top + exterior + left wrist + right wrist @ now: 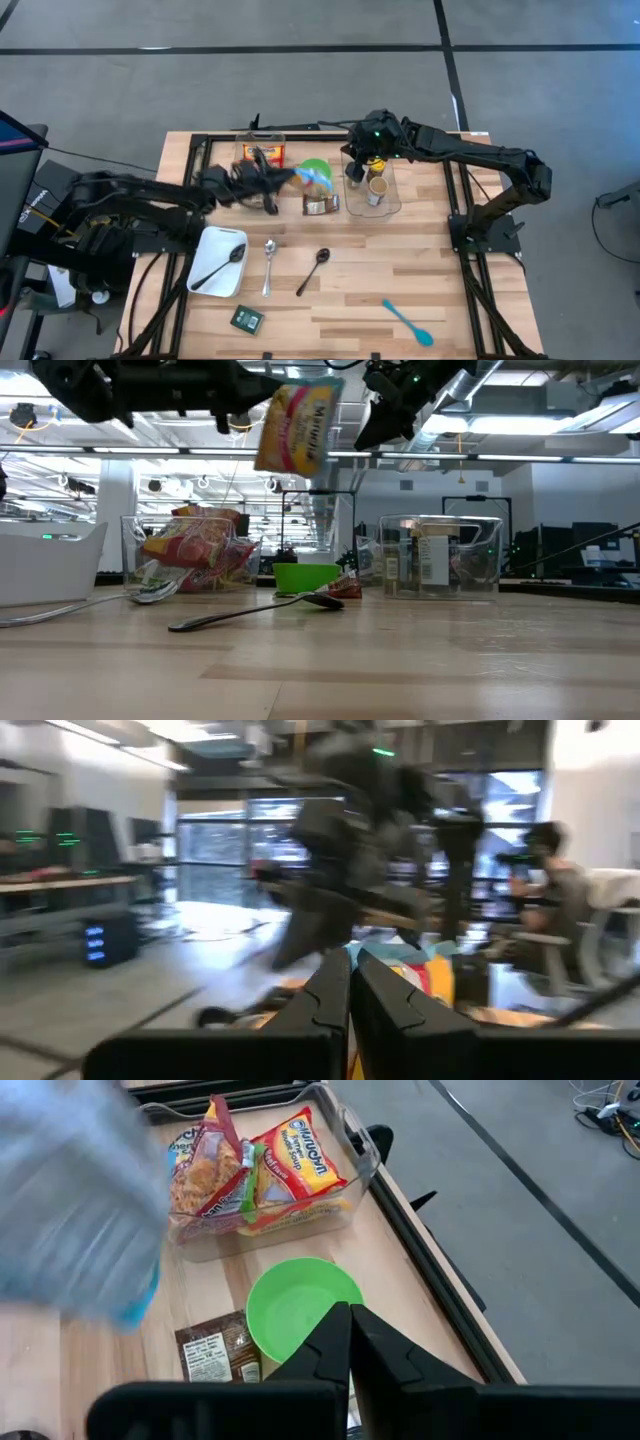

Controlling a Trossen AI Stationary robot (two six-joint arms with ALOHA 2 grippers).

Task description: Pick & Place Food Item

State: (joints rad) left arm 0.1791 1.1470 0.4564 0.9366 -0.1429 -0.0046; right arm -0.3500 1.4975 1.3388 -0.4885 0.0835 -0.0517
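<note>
Partly blurred, left pincer (262, 405) grips noodle packet (296, 426).

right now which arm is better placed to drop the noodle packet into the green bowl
Left. The left gripper is shut on the noodle packet, held up beside the green bowl. The right gripper hovers over the clear bin.

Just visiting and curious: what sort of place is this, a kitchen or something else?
Probably a robotics lab or workshop, not a kitchen: two dark arms work at a wooden table on a metal frame, and the room beyond has ceiling strip lights and equipment benches.

Matt wood table (430, 290), glossy plastic bowl (300, 1308) (green).
</note>
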